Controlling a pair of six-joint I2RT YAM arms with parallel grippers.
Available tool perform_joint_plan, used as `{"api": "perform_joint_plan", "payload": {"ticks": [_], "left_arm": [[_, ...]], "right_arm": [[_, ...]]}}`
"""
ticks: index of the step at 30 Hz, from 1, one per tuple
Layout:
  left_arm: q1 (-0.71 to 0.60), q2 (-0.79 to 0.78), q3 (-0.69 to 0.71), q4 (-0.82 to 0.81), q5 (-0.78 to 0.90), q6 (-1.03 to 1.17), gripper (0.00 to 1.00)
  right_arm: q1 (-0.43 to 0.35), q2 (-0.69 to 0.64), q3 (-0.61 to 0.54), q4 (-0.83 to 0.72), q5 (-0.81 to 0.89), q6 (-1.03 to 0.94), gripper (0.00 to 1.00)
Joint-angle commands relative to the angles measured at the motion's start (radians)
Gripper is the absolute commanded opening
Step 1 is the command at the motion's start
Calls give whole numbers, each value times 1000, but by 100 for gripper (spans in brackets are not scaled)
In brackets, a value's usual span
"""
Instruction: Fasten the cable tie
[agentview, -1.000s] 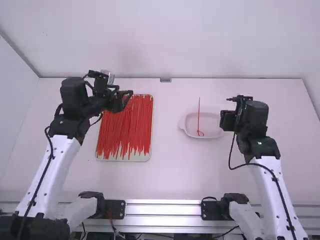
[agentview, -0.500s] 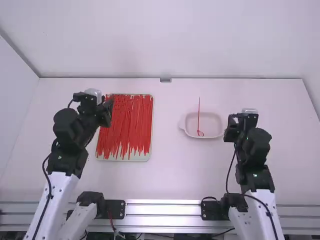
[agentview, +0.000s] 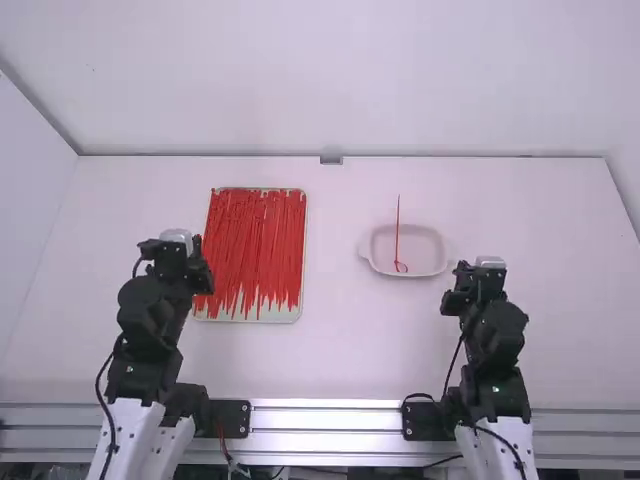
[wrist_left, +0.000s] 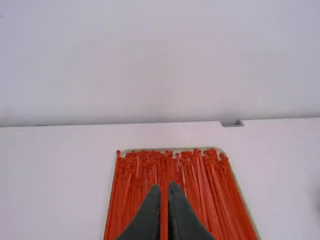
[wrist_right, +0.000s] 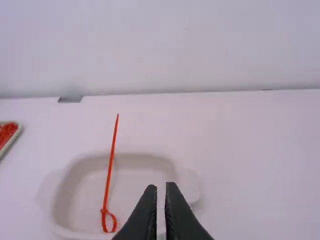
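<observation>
1. Your fastened red cable tie (agentview: 397, 238) lies in the white dish (agentview: 428, 248). Its loop sits by the dish's near wall and its tail pokes out over the far rim.
2. Your right hand (wrist_right: 160, 189) hangs just on the near side of the dish, fingers pressed together and gripping nothing.
3. Your left hand (wrist_left: 164, 190) is well left of the dish, at the near end of the tray (agentview: 248, 319) of loose red ties (agentview: 255, 250), closed and empty.
4. Dish and tray rest well apart on the white desk (agentview: 340, 330).
</observation>
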Motion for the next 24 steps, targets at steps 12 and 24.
{"api": "perform_joint_plan", "payload": {"ticks": [12, 24], "left_arm": [[6, -234, -229, 6, -17, 6, 0], [6, -389, -384, 6, -17, 6, 0]], "right_arm": [[2, -200, -200, 2, 4, 4, 0], [2, -334, -204, 2, 4, 4, 0]]}}
